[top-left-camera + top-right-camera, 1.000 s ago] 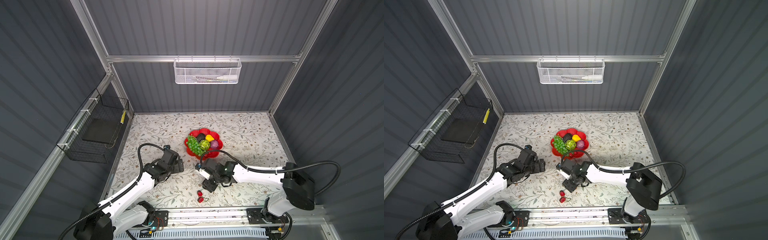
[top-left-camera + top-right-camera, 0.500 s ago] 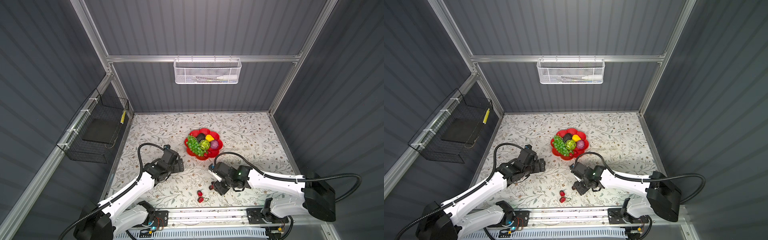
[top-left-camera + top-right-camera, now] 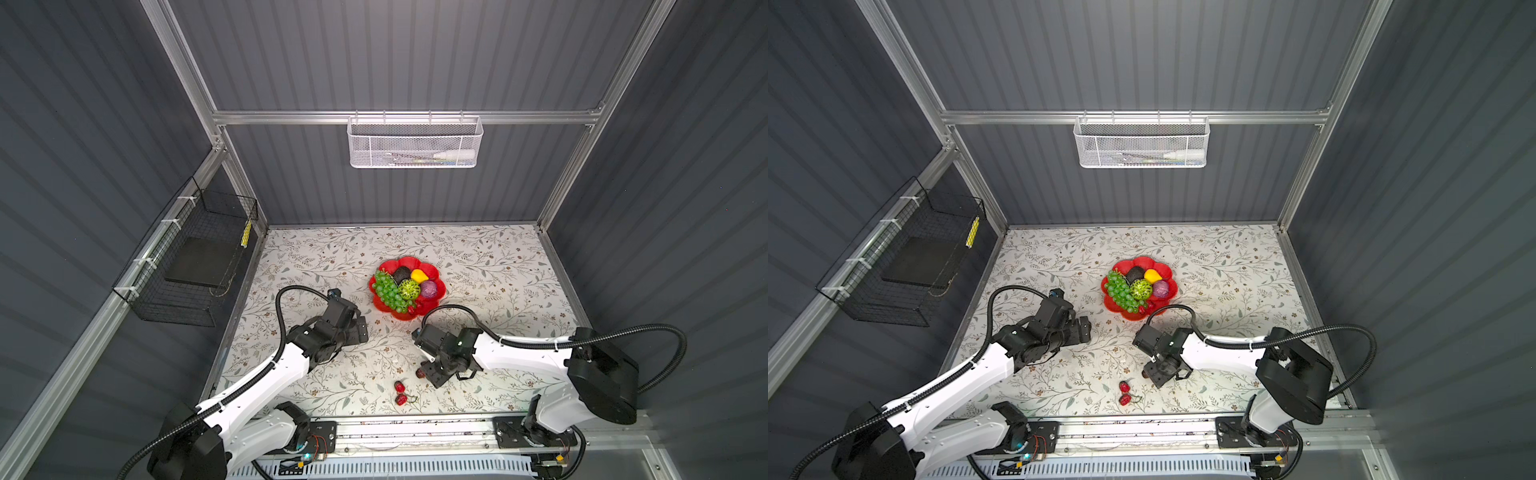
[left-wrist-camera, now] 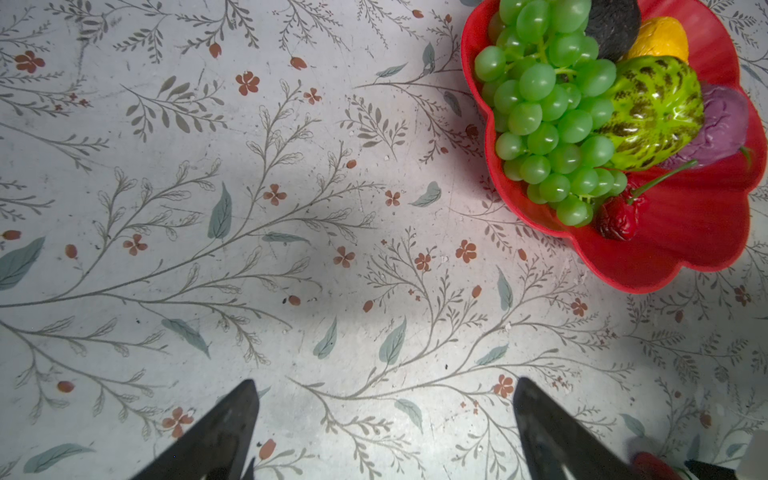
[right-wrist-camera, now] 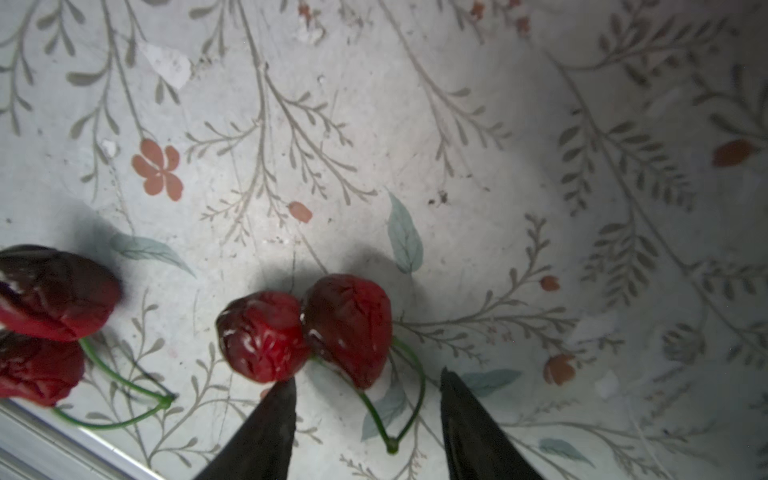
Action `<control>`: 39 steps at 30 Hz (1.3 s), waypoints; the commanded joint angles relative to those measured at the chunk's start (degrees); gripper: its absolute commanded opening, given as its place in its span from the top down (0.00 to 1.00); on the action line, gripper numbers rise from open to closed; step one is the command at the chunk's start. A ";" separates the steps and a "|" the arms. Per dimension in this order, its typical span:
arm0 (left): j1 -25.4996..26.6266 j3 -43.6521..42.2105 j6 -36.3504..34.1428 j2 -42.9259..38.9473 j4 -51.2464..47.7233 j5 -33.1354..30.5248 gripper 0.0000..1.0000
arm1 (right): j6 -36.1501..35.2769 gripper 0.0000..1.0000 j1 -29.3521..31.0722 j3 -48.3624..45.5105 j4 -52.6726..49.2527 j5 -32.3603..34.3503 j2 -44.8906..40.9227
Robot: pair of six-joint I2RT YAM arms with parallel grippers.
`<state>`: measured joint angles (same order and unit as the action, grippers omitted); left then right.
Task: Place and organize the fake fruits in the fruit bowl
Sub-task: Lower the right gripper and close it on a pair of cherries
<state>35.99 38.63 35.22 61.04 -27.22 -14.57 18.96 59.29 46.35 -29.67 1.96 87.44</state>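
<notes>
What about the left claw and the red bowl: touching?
Apart. The left wrist view shows bare tabletop between the left gripper and the fruit bowl.

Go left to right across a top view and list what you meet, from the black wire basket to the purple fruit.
black wire basket → left gripper → green grape bunch → bumpy green ball → purple round fruit

Both top views look down from high up and share the whole table (image 3: 316, 257). The wrist views look at it from close.
</notes>
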 commanded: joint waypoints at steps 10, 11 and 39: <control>-0.30 1.53 0.37 0.96 0.86 0.25 0.04 | -0.13 0.68 -0.05 0.65 1.20 1.31 0.56; -0.30 1.54 0.37 0.91 0.88 0.24 0.04 | -0.10 0.75 -0.07 0.59 1.10 1.38 0.24; -0.30 0.49 1.05 -3.29 -1.11 -1.03 0.04 | -2.16 0.57 0.67 3.48 -5.10 4.65 -2.24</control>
<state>35.99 38.63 35.24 58.70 -27.05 -14.61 16.56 58.81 49.67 -33.10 5.17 83.31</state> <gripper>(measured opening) 0.962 0.420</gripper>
